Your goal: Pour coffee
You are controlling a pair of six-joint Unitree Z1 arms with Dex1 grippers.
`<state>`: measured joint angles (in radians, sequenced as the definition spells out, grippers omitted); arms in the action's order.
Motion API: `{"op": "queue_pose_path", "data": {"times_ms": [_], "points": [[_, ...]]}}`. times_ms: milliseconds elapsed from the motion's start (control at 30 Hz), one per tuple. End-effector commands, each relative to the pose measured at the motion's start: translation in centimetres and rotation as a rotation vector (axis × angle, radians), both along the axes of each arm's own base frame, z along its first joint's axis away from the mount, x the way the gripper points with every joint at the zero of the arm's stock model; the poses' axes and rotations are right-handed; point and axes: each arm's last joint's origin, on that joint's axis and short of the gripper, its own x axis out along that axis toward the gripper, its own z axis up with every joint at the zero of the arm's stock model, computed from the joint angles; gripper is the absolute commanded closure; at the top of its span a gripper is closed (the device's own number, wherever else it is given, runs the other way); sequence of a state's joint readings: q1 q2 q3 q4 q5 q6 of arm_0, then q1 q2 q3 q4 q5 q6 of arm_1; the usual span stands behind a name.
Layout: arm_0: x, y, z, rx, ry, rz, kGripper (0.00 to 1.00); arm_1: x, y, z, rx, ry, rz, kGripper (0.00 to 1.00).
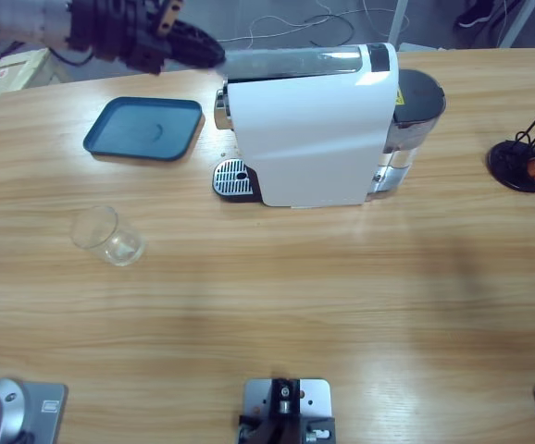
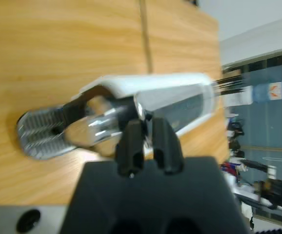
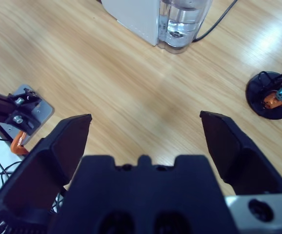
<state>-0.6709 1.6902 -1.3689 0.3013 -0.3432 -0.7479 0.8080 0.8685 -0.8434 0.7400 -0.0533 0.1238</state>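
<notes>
No coffee shows in any view. A clear glass tumbler (image 1: 108,236) stands on the table left of the white coffee machine (image 1: 309,129), and nothing shows inside it. The machine's grated drip tray (image 1: 231,178) faces left, with nothing on it. My left gripper (image 1: 201,46) hovers at the machine's upper front end. In the left wrist view its jaws (image 2: 147,126) stand shut, right at the machine's silver front piece (image 2: 104,127) above the drip tray (image 2: 38,131). My right gripper (image 3: 146,131) is open wide above bare table and is out of the high view.
A dark blue tray (image 1: 144,129) lies behind the glass. A black capsule stand (image 1: 525,165) with orange and blue capsules sits at the far right (image 3: 270,100). The machine's water tank (image 3: 182,24) and power cord face the right gripper.
</notes>
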Motion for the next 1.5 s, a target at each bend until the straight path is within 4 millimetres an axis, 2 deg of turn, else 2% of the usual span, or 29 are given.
{"op": "queue_pose_path", "data": {"times_ms": [33, 67, 100, 133, 200, 267, 367, 400, 467, 567, 667, 800, 933, 1133, 1300, 1400, 1500], "points": [[-5.3, 0.4, 8.8, -0.153, -0.238, -0.071, 0.882, -0.2, -1.4, 1.0, 0.084, -0.090, -0.221, 0.000], [-5.9, 0.4, 8.8, -0.121, -0.297, -0.108, 0.362, 0.3, -1.4, 1.2, 0.069, -0.113, -0.283, 0.000], [-6.6, 0.5, 8.4, -0.066, -0.371, -0.151, 0.067, 0.9, -1.2, 1.3, 0.032, -0.136, -0.339, 0.000], [-7.2, 0.6, 7.8, 0.002, -0.450, -0.199, 0.011, 1.6, -0.8, 1.2, -0.017, -0.146, -0.385, 0.000], [-8.8, 1.7, 5.8, 0.142, -0.588, -0.310, 0.009, 3.7, 0.3, 0.2, -0.105, -0.098, -0.485, 0.000], [-10.7, 3.1, 3.5, 0.269, -0.664, -0.389, 0.009, 5.8, 0.8, -0.9, -0.122, -0.019, -0.597, 0.001], [-13.7, 6.7, -0.2, 0.513, -0.743, -0.376, 0.009, 8.2, 0.9, -3.3, -0.096, 0.009, -0.718, 0.061], [-14.4, 7.9, -1.1, 0.573, -0.767, -0.377, 0.002, 8.9, 0.8, -4.2, -0.087, 0.011, -0.749, 0.113], [-15.9, 10.1, -2.5, 0.649, -0.821, -0.419, 0.000, 10.0, 0.7, -5.8, -0.076, 0.020, -0.801, 0.202], [-17.1, 11.7, -3.9, 0.673, -0.815, -0.423, 0.000, 11.5, 0.7, -8.7, -0.084, 0.059, -0.860, 0.212], [-17.3, 12.0, -4.6, 0.679, -0.798, -0.428, 0.000, 11.9, 0.1, -10.8, -0.073, 0.070, -0.912, 0.285], [-17.0, 11.6, -4.4, 0.672, -0.798, -0.423, 0.000, 12.7, -0.8, -12.3, -0.042, 0.078, -0.954, 0.289], [-16.7, 11.2, -4.2, 0.670, -0.794, -0.424, 0.000, 13.9, -0.6, -13.8, -0.035, 0.094, -0.952, 0.294], [-16.7, 11.2, -4.2, 0.664, -0.790, -0.422, 0.000, 15.3, -1.5, -14.2, -0.008, 0.083, -1.005, 0.340], [-16.7, 11.2, -4.4, 0.654, -0.774, -0.411, 0.000, 15.7, -2.1, -14.5, -0.016, 0.088, -1.021, 0.375], [-16.8, 11.2, -4.4, 0.652, -0.773, -0.411, 0.000, 16.0, -2.3, -14.4, -0.018, 0.082, -1.027, 0.450], [-16.7, 11.1, -4.4, 0.653, -0.773, -0.412, 0.000, 16.3, -2.3, -14.5, -0.019, 0.084, -1.028, 0.451]]}}
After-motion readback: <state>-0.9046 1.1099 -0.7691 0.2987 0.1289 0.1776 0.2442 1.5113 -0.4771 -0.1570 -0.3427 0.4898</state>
